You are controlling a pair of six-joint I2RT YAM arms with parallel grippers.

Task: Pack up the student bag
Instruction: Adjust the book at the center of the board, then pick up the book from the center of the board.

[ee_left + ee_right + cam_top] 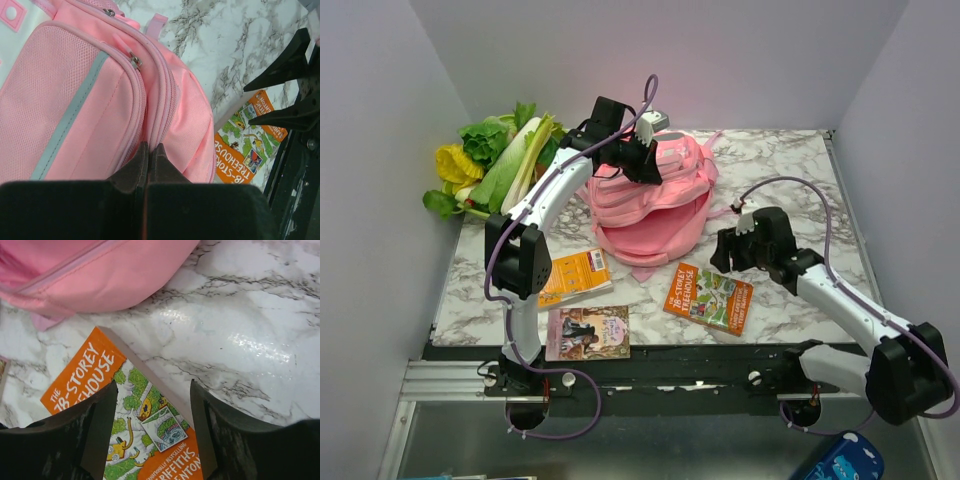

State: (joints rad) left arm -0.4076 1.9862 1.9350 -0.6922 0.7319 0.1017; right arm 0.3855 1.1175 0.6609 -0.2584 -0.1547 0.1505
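Observation:
The student bag (655,195) is a big pink backpack lying at the back middle of the marble table, its mouth gaping toward the front. My left gripper (642,165) sits on its top and is shut, pinching a fold of pink fabric by the zipper seams (150,146). The bag's grey strip (65,125) and front pocket fill the left wrist view. My right gripper (730,255) hovers open over the orange treehouse book (709,298), which lies flat in front of the bag. Its fingers (100,415) are still above the book's back edge with nothing held.
A yellow-orange book (575,277) and a picture book (588,332) lie at the front left. A pile of toy vegetables (500,160) fills the back left corner. White walls close in the table on three sides. A bag strap (725,212) trails right.

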